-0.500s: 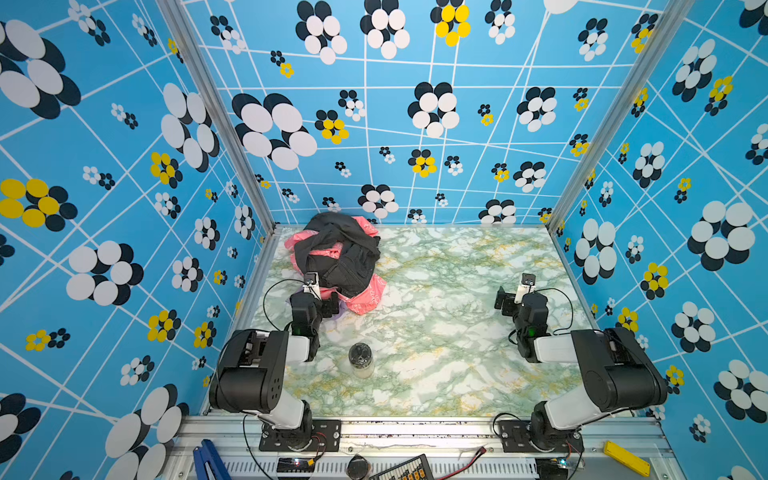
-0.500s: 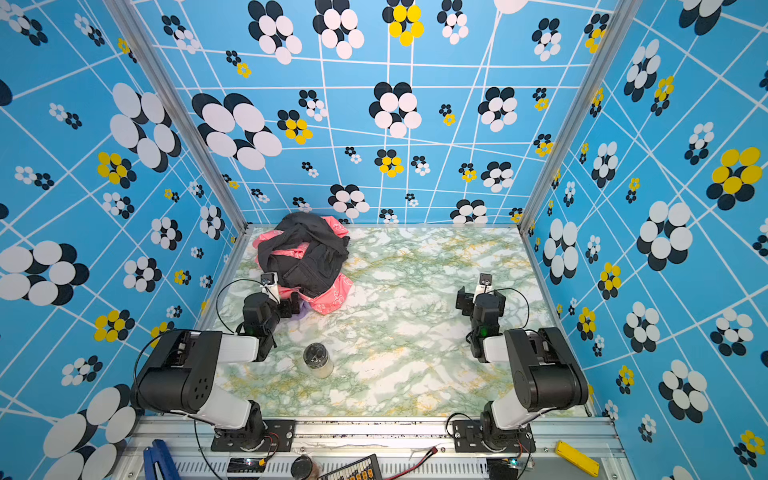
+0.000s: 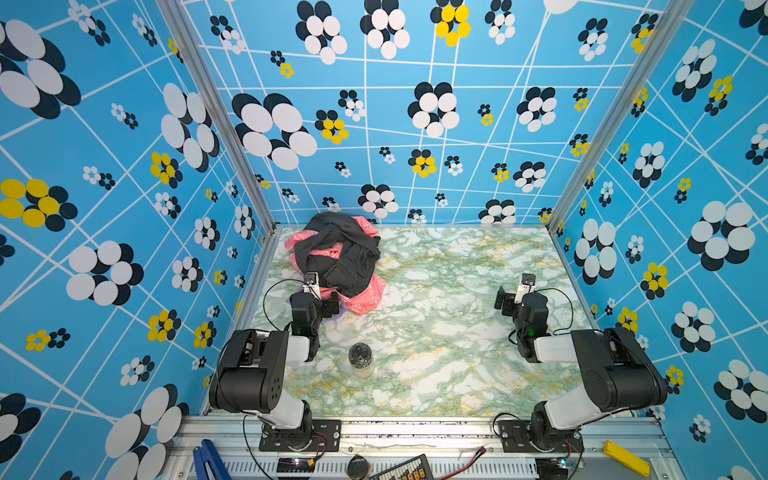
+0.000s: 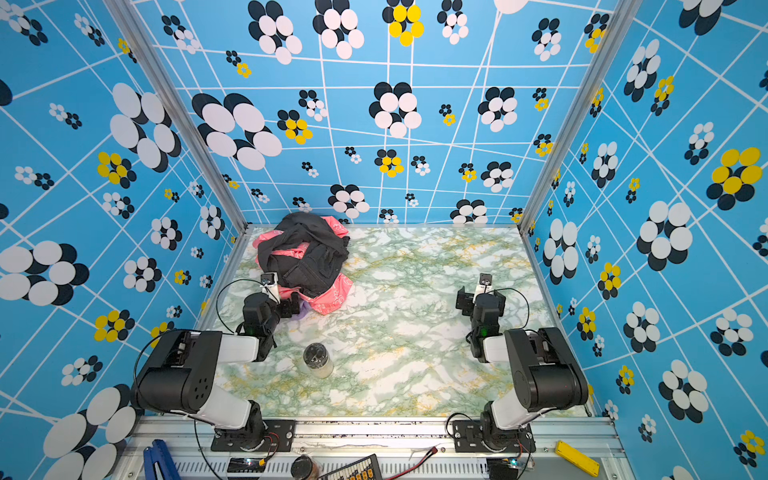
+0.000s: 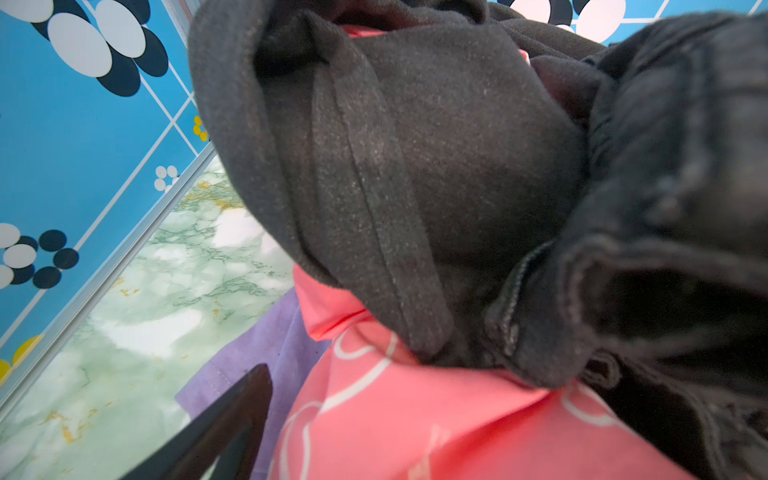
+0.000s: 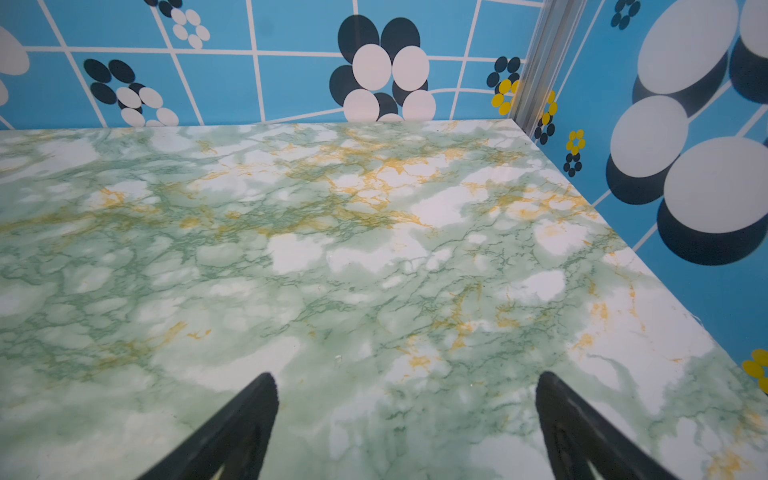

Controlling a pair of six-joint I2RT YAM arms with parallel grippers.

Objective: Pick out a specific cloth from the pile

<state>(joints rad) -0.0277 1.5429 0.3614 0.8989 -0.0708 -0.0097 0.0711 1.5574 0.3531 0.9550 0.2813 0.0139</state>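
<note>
Lilac cloth [image 5: 249, 353] peeks from the near edge of the pile [image 3: 338, 253], pinned under coral cloth [image 5: 415, 424] and a black garment [image 5: 436, 145], so only a corner is reachable. The left gripper [image 3: 327, 302], jaws wide, sits at that corner. The right gripper [image 6: 407, 380], wide and empty, hangs over the bare table [image 6: 374, 249].
</note>
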